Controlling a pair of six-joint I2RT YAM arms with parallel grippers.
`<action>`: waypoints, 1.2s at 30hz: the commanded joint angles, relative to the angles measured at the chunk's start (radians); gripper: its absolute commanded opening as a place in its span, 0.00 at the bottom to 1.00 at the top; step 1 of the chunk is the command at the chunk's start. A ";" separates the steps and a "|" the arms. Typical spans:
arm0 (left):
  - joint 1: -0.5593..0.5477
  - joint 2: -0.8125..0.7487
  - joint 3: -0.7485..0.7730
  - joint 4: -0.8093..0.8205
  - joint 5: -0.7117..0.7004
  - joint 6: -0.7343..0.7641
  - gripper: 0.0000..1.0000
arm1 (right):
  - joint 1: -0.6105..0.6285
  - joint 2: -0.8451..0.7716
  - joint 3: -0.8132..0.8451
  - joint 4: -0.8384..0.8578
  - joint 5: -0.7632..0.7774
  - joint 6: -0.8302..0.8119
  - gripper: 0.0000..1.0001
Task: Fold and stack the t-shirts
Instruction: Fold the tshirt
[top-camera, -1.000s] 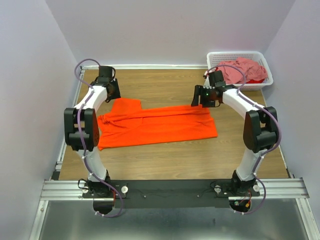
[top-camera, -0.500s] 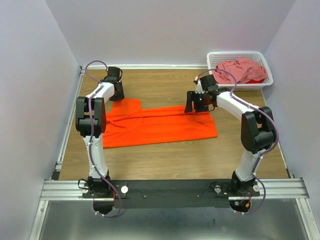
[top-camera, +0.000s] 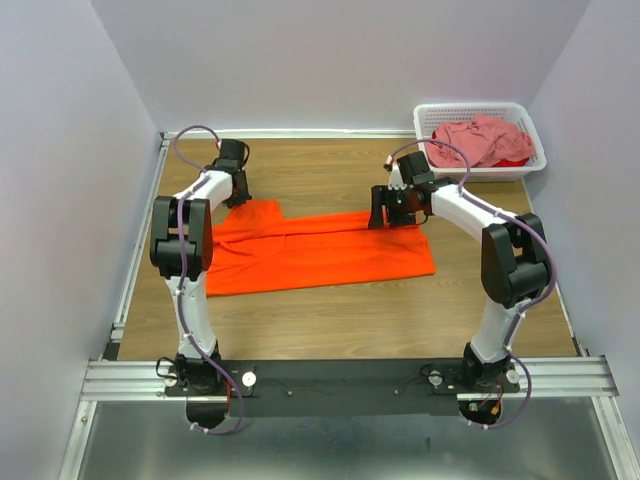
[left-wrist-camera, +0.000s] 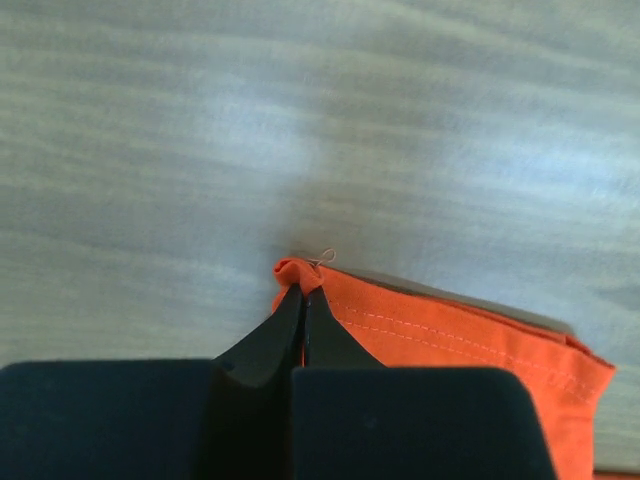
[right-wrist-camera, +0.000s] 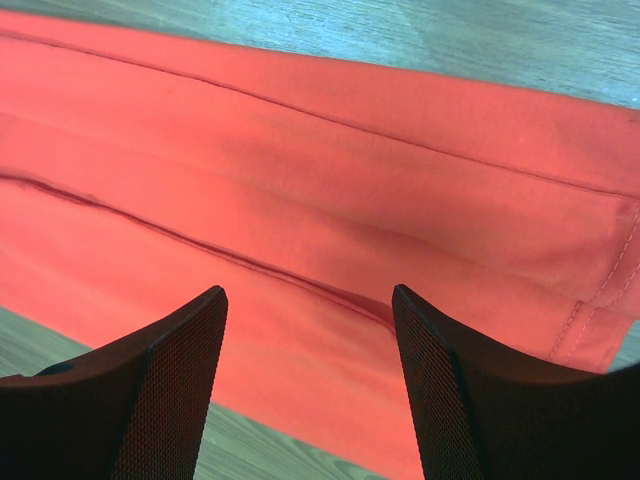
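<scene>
From above, the left arm covers part of the orange t-shirt (top-camera: 320, 255), which lies flat and partly folded across the tabletop (top-camera: 330, 165). The dusty pink t-shirt (top-camera: 480, 140) sits bunched in the white basket (top-camera: 432, 113) at the far right corner, its shape unreadable. The left hand (left-wrist-camera: 303, 298) has its fingers pressed together on the orange shirt's far left corner. The right hand (right-wrist-camera: 310, 300) hangs over the far right edge, fingers apart and holding nothing.
</scene>
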 joint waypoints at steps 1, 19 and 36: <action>-0.009 -0.084 -0.064 -0.104 -0.032 0.001 0.00 | 0.006 -0.017 0.003 -0.023 -0.023 -0.011 0.74; -0.089 -0.636 -0.508 -0.237 0.211 -0.076 0.00 | 0.012 -0.003 0.046 -0.024 -0.065 -0.005 0.73; -0.120 -0.777 -0.663 -0.392 0.307 -0.052 0.00 | 0.012 0.032 0.069 -0.023 -0.031 0.004 0.73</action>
